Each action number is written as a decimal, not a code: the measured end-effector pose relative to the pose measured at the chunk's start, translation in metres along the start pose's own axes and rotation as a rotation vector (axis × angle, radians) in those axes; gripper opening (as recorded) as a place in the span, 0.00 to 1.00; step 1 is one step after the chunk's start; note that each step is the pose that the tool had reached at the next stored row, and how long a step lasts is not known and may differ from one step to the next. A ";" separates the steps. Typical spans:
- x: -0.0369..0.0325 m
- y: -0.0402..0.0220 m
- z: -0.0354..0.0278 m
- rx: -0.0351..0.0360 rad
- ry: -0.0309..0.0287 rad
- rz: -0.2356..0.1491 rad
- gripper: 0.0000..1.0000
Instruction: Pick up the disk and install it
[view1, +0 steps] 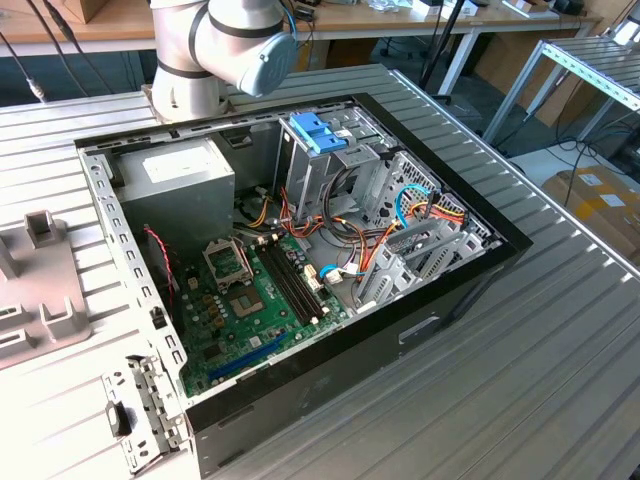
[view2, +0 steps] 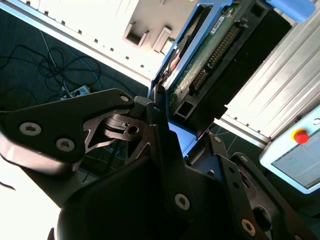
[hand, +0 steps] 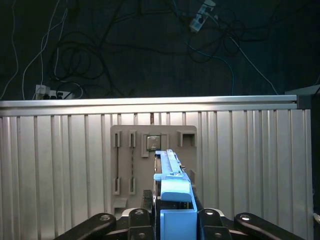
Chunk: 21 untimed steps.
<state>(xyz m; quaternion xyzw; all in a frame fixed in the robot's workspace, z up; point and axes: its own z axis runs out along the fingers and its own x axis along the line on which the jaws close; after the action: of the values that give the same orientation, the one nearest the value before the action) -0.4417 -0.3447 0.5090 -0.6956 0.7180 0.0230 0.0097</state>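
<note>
In both wrist views my gripper (hand: 172, 216) is shut on the disk (hand: 171, 172), a flat drive with bright blue side rails and a blue end tab. The disk is held on edge above the ribbed metal table (hand: 60, 165). The second wrist view shows the disk (view2: 210, 55) from its underside, with a green circuit board and a connector row, clamped between the dark fingers (view2: 156, 112) of my gripper (view2: 182, 135). The open computer case (view1: 500, 240) lies on the table in the exterior view, with the arm's base (view1: 215, 50) behind it.
A grey fixture plate (hand: 127, 150) lies on the table beyond the held disk. Inside the case are a green motherboard (view1: 250, 300), a power supply (view1: 175, 175) and a metal drive cage with a light blue latch (view1: 318, 130). Cables lie on the floor (hand: 75, 55).
</note>
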 end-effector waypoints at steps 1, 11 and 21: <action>0.0002 0.0000 0.0000 0.0000 0.0000 0.000 0.37; 0.0035 -0.0020 -0.0002 0.0000 0.0000 0.000 0.37; 0.0064 -0.0038 -0.0003 0.0000 0.0000 0.000 0.37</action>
<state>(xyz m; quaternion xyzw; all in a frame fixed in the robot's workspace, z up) -0.4381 -0.3512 0.5090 -0.6956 0.7180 0.0230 0.0097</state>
